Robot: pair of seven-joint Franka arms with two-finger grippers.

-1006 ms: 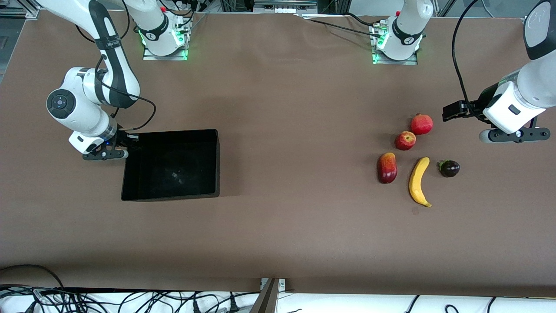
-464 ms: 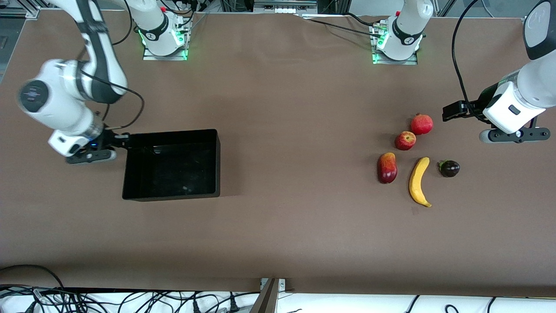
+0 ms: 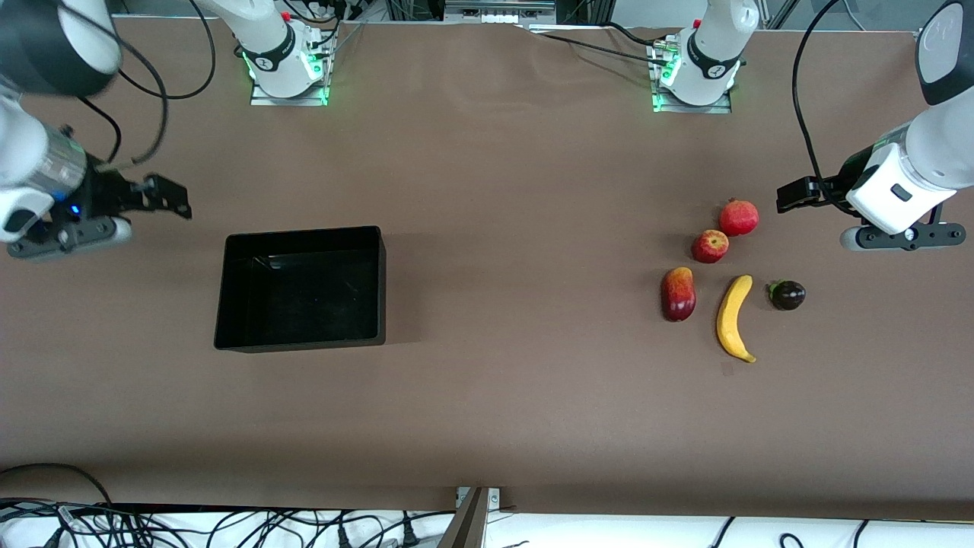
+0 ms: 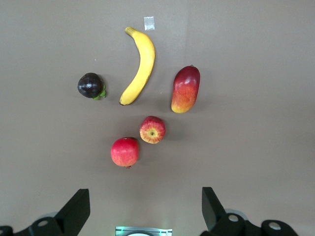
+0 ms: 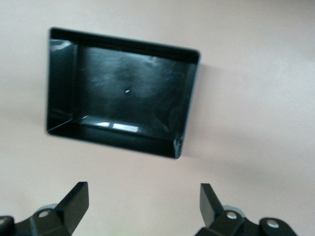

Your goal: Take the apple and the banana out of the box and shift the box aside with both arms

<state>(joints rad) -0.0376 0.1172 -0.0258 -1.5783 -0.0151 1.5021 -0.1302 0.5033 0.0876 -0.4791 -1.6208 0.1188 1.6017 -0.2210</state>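
Observation:
The black box (image 3: pixel 304 230) stands empty on the brown table toward the right arm's end. My right gripper (image 3: pixel 176 201) hangs open over bare table beside the box, apart from it; its wrist view shows the whole box (image 5: pixel 123 43) past the open gripper (image 5: pixel 142 191). Toward the left arm's end lie the fruits: pomegranate (image 3: pixel 739 218), apple (image 3: pixel 710 246), mango (image 3: pixel 679 294), banana (image 3: pixel 734 317) and dark purple fruit (image 3: pixel 787 294). My left gripper (image 3: pixel 791 196) waits open in the air beside the pomegranate (image 4: pixel 125 152), holding nothing.
Both arm bases (image 3: pixel 283 61) (image 3: pixel 696 72) with green lights stand at the table's edge farthest from the front camera. Loose cables (image 3: pixel 228 525) lie off the table's near edge. A small bit of tape (image 4: pixel 149 22) sits by the banana's tip.
My right gripper opened, let go of the box's wall, rose and drew away toward the right arm's end of the table. The box stays put. The left arm has not moved.

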